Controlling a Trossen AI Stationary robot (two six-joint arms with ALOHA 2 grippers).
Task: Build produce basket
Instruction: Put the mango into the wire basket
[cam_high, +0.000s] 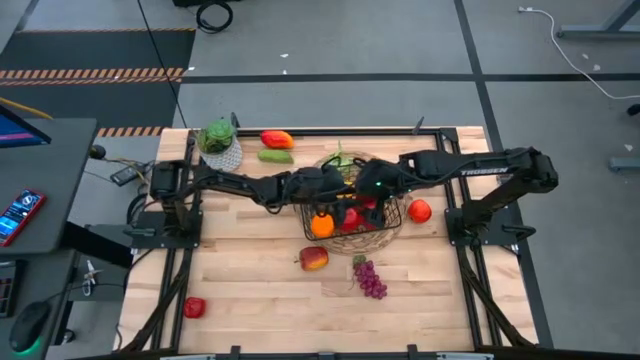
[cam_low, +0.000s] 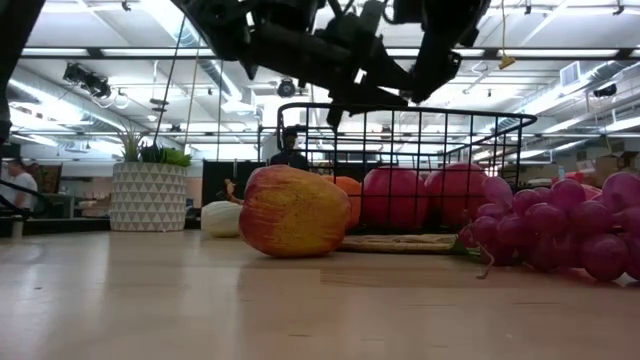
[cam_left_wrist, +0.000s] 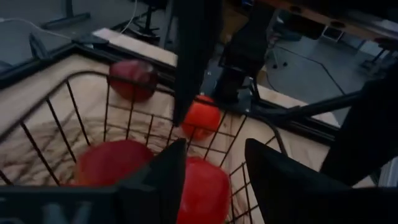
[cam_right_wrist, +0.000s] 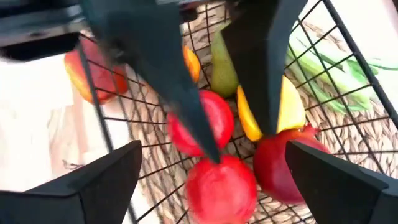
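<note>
We see both arms over wire basket (cam_high: 352, 205) mid-table on wicker mat (cam_high: 385, 238). Left gripper (cam_left_wrist: 214, 177) fingers apart, empty; right gripper (cam_right_wrist: 208, 168) wide apart, empty. Apple (cam_high: 314, 258) outside basket: light, rigid, slick; we'd pinch across its middle.

Evenly lit from bright ceiling strips (cam_low: 190, 30); soft shadows, wrist views motion-blurred, near grapes (cam_low: 560, 225) out of focus.

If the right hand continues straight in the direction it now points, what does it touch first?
Most likely the left gripper's fingers: the right hand, open above the basket, points down at them. Depth is uncertain.
</note>
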